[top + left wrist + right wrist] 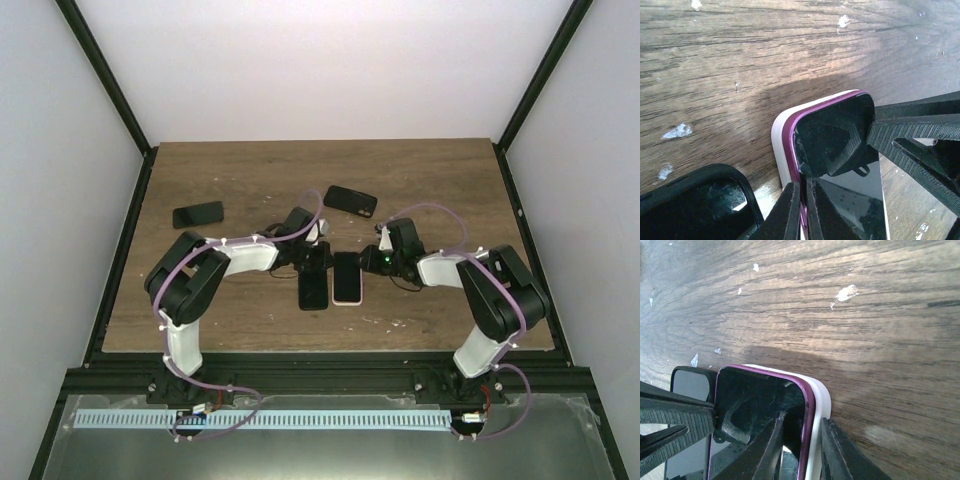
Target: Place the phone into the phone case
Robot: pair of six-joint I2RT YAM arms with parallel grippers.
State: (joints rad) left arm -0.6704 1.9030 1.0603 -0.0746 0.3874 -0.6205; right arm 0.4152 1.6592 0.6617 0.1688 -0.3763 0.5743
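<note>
A phone [850, 200] with a black screen and purple rim lies in a white phone case [779, 145] on the wooden table, at the centre of the top view [347, 280]. The purple rim stands above the white wall. My left gripper [802, 184] is nearly shut, pinching the phone's purple rim on its left side; it also shows in the top view [322, 258]. My right gripper [804, 419] straddles the other side, one finger on the screen [755, 395] and one against the white case [820, 395]; it also shows in the top view [372, 262].
A black phone-shaped case or phone [313, 288] lies just left of the white case, touching or nearly so [700, 200]. Two more black phones lie farther back, one at the left [198, 214] and one at the centre [350, 201]. White flecks dot the wood.
</note>
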